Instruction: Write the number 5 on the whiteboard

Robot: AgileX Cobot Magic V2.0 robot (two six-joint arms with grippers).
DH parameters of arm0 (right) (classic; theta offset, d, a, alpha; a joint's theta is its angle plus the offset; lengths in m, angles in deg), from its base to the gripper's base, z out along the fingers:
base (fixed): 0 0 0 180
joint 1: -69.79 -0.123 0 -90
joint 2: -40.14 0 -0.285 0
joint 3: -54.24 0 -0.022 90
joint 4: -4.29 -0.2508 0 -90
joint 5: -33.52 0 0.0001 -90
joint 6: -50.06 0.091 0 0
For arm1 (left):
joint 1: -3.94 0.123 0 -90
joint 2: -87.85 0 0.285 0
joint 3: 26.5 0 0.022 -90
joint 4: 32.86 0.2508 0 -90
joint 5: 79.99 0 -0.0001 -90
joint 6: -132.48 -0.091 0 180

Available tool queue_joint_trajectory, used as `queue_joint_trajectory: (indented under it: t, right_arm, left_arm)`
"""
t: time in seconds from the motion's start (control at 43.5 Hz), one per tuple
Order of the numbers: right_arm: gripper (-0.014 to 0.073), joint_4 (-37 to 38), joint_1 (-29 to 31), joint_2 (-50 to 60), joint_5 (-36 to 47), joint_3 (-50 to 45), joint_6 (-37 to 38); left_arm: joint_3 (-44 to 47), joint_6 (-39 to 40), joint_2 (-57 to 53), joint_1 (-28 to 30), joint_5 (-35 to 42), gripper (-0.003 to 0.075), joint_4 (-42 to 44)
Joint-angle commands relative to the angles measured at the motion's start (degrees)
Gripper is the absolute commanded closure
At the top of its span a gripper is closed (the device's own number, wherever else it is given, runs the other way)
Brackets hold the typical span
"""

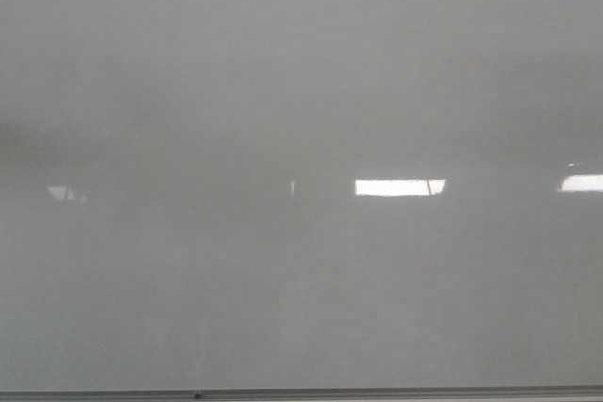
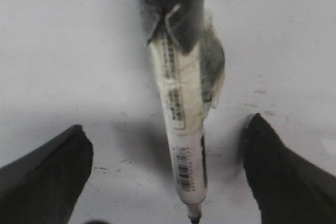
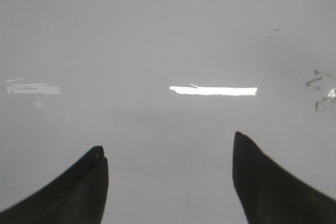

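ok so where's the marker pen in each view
Front view: not in it, only the bare whiteboard.
Left wrist view: the marker pen runs down the middle, between the open left fingers.
Right wrist view: not in it.
Shared landmark: the glossy whiteboard surface.

Glossy pale grey whiteboard [image 1: 283, 91], unmarked, grey edge strip below.

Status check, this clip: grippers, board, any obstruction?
Left gripper open around taped white marker. Right gripper open, empty. Glossy grey-white whiteboard blank, nothing blocking.
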Motion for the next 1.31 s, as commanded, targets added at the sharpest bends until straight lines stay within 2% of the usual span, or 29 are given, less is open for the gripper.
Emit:
queue_joint_trajectory:
  t: [0.0, 0.161, 0.253, 0.46, 0.574, 0.758, 0.965, 1.126, 1.287]
  right_arm:
    - [0.0069, 0.49, -0.04, -1.14, 4.98, 1.86, 0.1]
    - [0.0069, 0.49, -0.04, -1.14, 5.06, 1.86, 0.1]
    - [0.0069, 0.49, -0.04, -1.14, 5.06, 1.86, 0.1]
    - [0.0069, 0.49, -0.04, -1.14, 5.0, 1.86, 0.1]
    - [0.0069, 0.49, -0.04, -1.14, 5.0, 1.86, 0.1]
    - [0.0069, 0.49, -0.04, -1.14, 5.0, 1.86, 0.1]
    - [0.0069, 0.49, -0.04, -1.14, 4.63, 1.86, 0.1]
    - [0.0069, 0.49, -0.04, -1.14, 4.05, 1.86, 0.1]
    - [0.0069, 0.49, -0.1, -1.86, 1.62, 2.07, -0.28]
  left_arm:
    - [-1.84, 0.38, -0.06, -0.06, 6.83, 0.0156, -0.47]
    - [-1.84, 0.38, 0.37, -0.16, 8.0, 0.0158, -0.47]
    - [-1.84, 0.38, 0.37, -0.16, 7.3, 0.0216, -0.47]
    - [-1.84, 0.38, 0.37, -0.16, 6.49, 0.0571, -0.47]
    - [-1.84, 0.27, 0.37, -0.16, 6.49, 0.0734, -0.26]
    - [-1.84, 0.27, -2.39, -0.29, 1.72, 0.0741, -0.26]
    - [-3.99, 0.09, -12.91, -4.71, -22.06, 0.0741, -1.0]
    - [-6.62, -7.73, -18.87, -15.27, -37.35, 0.0741, -1.0]
    - [-6.88, -15.8, -22.93, -29.33, -45.71, 0.0741, -1.0]
